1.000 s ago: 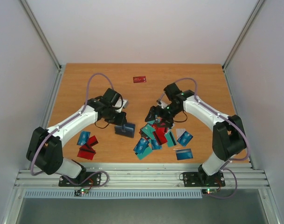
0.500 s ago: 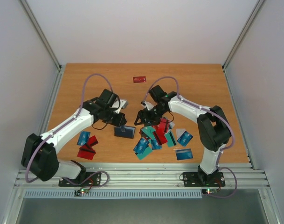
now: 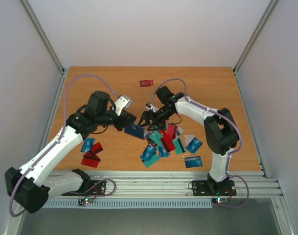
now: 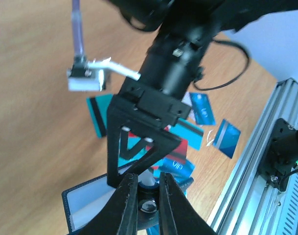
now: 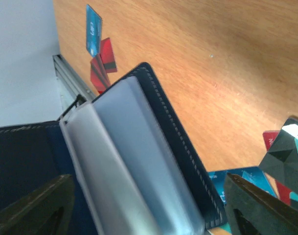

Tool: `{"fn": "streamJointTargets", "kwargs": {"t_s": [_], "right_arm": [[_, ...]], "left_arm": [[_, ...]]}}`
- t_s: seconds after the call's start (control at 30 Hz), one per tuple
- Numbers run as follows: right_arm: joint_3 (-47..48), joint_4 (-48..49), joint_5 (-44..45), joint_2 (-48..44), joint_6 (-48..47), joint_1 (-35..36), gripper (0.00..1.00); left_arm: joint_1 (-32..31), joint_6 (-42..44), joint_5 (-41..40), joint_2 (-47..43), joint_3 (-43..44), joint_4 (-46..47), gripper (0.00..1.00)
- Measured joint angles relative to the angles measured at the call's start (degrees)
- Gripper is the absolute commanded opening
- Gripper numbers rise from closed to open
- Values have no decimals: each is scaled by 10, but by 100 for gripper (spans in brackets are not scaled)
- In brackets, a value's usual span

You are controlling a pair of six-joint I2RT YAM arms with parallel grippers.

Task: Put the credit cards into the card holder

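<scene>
The card holder (image 3: 135,130), dark navy with a grey-blue inside, hangs open well above the table between both arms. My left gripper (image 3: 130,119) is shut on its clasp end; in the left wrist view (image 4: 148,177) the snap button sits between the closed fingers, with the holder (image 4: 85,205) below left. My right gripper (image 3: 143,120) is open right beside the holder. In the right wrist view (image 5: 146,181) its fingers stand wide apart either side of the holder's grey-blue inside (image 5: 134,161). Credit cards (image 3: 163,142) lie in a pile under the right arm.
A second cluster of blue and red cards (image 3: 90,152) lies at the near left, also in the right wrist view (image 5: 101,68). One red card (image 3: 147,83) lies alone at the far middle. A metal rail (image 3: 149,183) runs along the table's near edge.
My left arm has lifted and carried the card holder a little right and away from the near edge. My right gripper has swung left from over the card pile up to the holder.
</scene>
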Motion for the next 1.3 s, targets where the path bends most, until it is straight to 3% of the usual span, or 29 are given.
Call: {"fn": "streamJointTargets", "kwargs": {"t_s": [0.07,0.33,0.63,1.0,1.17,1.3], "right_arm": [[-1,-7,-15,-1,0,-7,98],[-85,9,-92,-81,39,-50,98],[-165,151,-183,-126,203,-52,98],[-223,287,-218,-133,346,-52,99],[-273,458,-229,-133,478,-51,96],[-325,715,-229,-108,676,-42,89]], "left_arm": [[0,17,17,-23,-6,23,4],[0,90,64,-118,-62,127,0],[0,111,96,-111,-58,170,0],[0,86,111,-102,-38,225,0],[0,76,111,-98,-18,245,0],[0,70,111,-91,-10,259,0]]}}
